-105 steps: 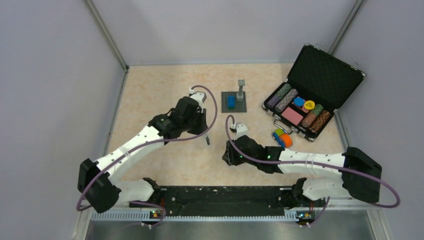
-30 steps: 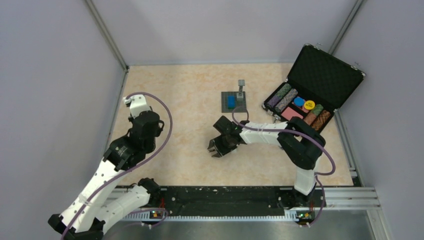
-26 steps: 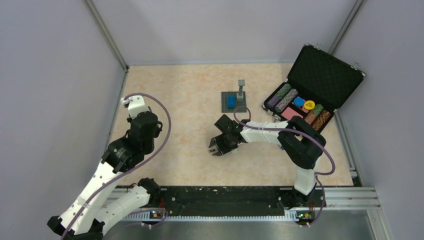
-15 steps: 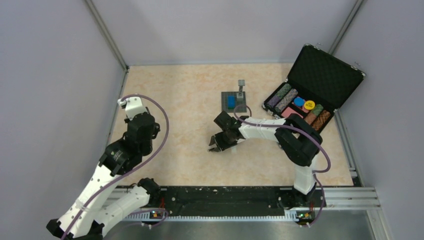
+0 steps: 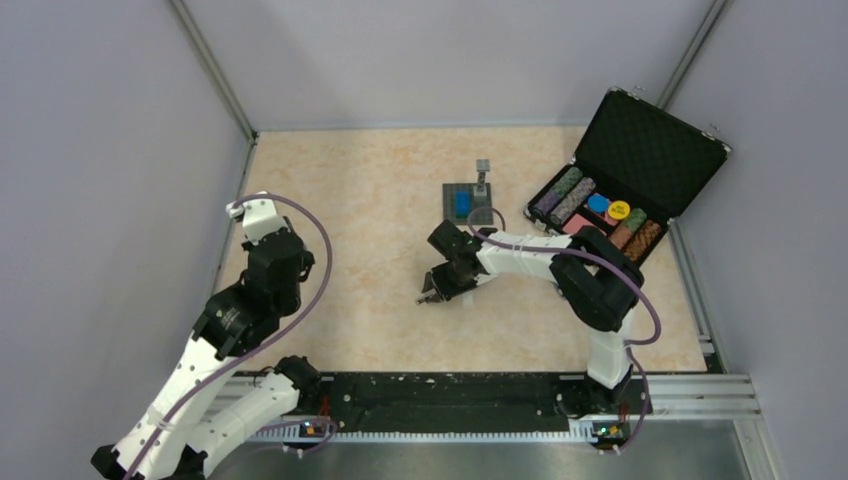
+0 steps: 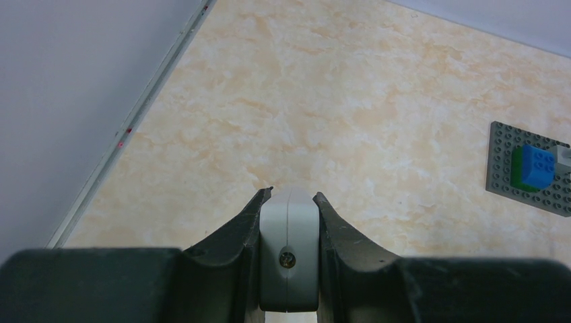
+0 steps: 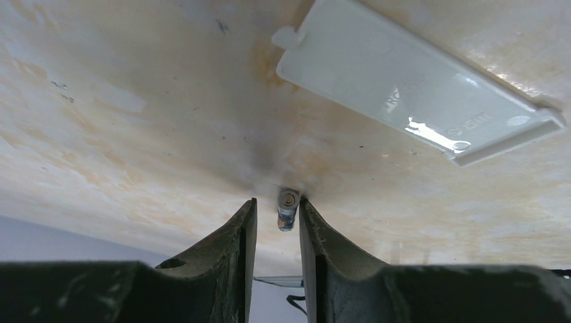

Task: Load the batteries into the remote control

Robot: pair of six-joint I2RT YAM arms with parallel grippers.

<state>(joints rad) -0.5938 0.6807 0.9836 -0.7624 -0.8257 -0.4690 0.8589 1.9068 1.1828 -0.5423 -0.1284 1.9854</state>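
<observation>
In the left wrist view my left gripper [image 6: 291,195] is shut on the white remote control [image 6: 288,249], seen end-on with a small screw, and holds it high above the table. In the top view the left arm [image 5: 272,262] is near the left wall; its fingers and the remote are hidden under the wrist. My right gripper [image 5: 432,297] is low at mid-table. In the right wrist view it [image 7: 277,202] stands narrowly open around one dark battery [image 7: 287,210], which touches the right finger with a gap on the left. The other battery is out of view.
A flat white plastic cover [image 7: 417,84] lies just beyond the battery. A grey baseplate with a blue block [image 5: 468,203] sits behind the right gripper and shows in the left wrist view [image 6: 528,168]. An open black case of poker chips [image 5: 615,205] stands at the far right.
The left arm has drawn back toward the left wall with the remote. The right gripper has stayed over the battery and its jaws have narrowed around it.
</observation>
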